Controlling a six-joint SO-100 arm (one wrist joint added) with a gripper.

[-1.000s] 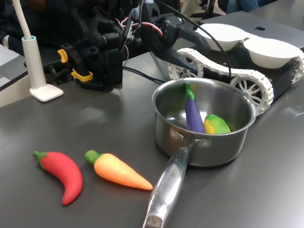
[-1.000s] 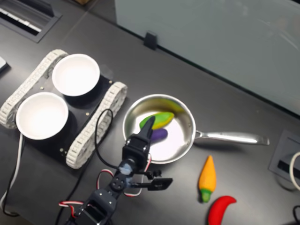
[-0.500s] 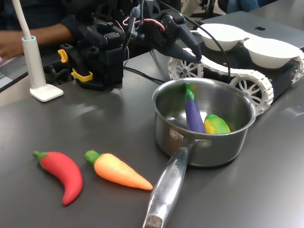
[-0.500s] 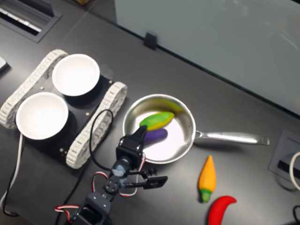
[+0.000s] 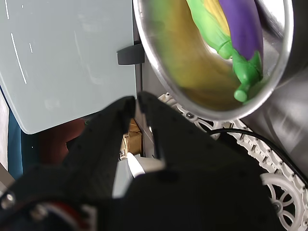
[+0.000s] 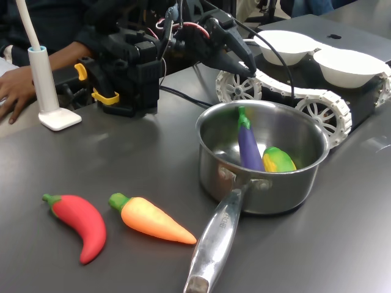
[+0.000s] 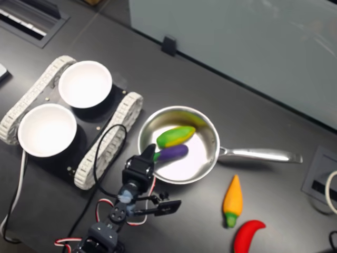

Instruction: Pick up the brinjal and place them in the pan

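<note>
The dark-purple brinjal (image 6: 248, 148) (image 7: 172, 153) (image 5: 243, 24) lies inside the steel pan (image 6: 269, 196) (image 7: 212, 138) (image 5: 144, 41), leaning on the wall with its green stem up. A yellow-green toy vegetable (image 6: 279, 160) (image 7: 175, 135) rests beside it. My gripper (image 6: 250, 70) (image 7: 150, 151) (image 5: 136, 99) is shut with nothing between its fingers. In the first exterior view it hovers behind the pan's far rim, outside the bowl. In the second exterior view its tip points at the rim by the brinjal's stem.
An orange carrot (image 6: 153, 220) (image 7: 231, 200) and a red chilli (image 6: 82, 223) (image 7: 247, 234) lie by the pan's handle (image 6: 214, 244). Two white bowls (image 6: 287, 46) (image 7: 84, 83) sit on a tracked vehicle (image 6: 317, 104). A person's hand (image 6: 15, 94) rests beside a white lamp base (image 6: 55, 116).
My arm has pulled back from over the pan toward its base, the gripper now shut. A person's hand has come into the first exterior view's left. Brinjal unmoved.
</note>
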